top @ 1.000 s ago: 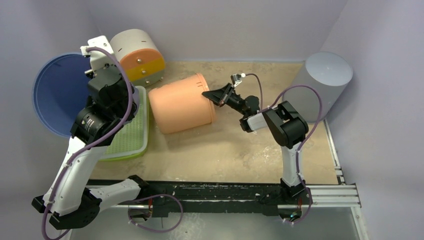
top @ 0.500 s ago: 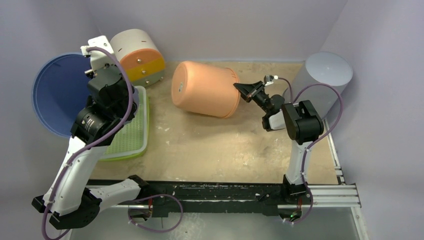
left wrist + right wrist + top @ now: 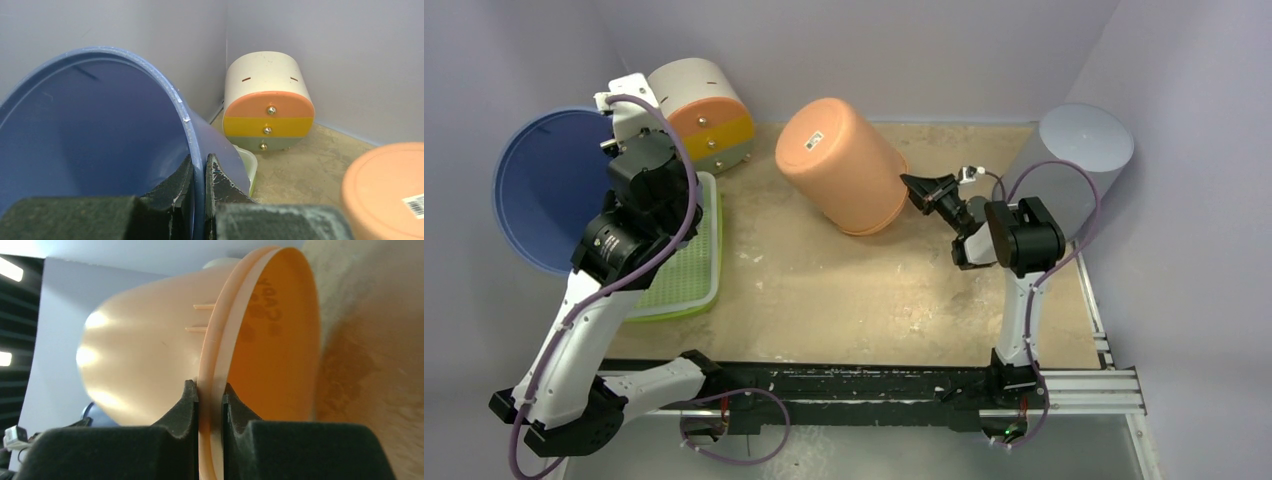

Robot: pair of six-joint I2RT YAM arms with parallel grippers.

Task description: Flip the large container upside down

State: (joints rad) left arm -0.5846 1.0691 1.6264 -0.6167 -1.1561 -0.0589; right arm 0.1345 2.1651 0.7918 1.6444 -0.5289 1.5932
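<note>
Orange bucket sits at far centre of the table, tipped well past level: its flat base with the barcode label faces up and to the left, its mouth down and to the right. The low side of the rim looks to be at or just above the table; contact cannot be confirmed. Judged to be the container being turned, with most of the flip done and only lowering the mouth flat left. Handling estimate: thin moulded plastic, light, smooth and slightly flexible at the wall, not fragile. The rolled rim is the stiffest place to pinch, and a wall grip would likely slip. Right gripper is nearly closed, one finger inside and one outside the rim on the bucket's right side. The right wrist view shows the rim seated squarely between the pads. Right arm is upright, forearm angled left and far, wrist rolled over. Left gripper is closed down on the rim of a blue tub at far left, with the arm raised and reaching far.
</note>
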